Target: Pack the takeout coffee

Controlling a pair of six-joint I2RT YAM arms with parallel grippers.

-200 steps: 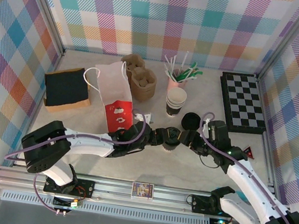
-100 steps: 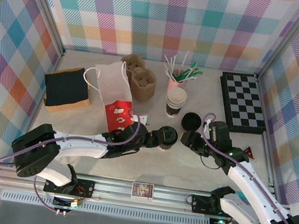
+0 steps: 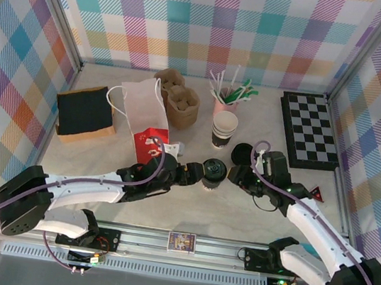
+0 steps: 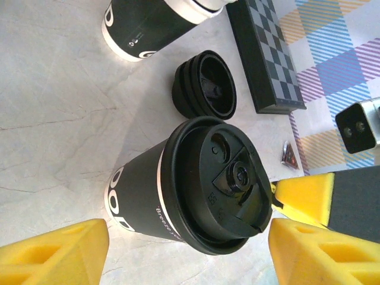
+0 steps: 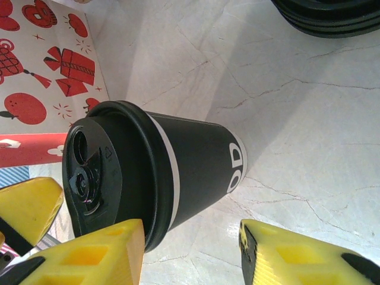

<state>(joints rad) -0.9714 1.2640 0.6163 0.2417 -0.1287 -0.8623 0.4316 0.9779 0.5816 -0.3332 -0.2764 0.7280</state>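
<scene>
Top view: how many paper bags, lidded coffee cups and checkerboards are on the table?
White paper bag: 1
Brown paper bags: 0
Lidded coffee cup: 1
Checkerboard: 1
Total: 3

The takeout coffee point(image 3: 213, 172) stands on the tabletop point(image 3: 236, 217), between the left gripper point(image 3: 198, 175) and the right gripper point(image 3: 234, 174). Behind it stands a stack of cups point(image 3: 224, 129), with loose lids point(image 3: 243, 152) to that stack's right. A paper bag point(image 3: 146, 125) lies to the left, and a chessboard point(image 3: 309, 129) far right.
</scene>
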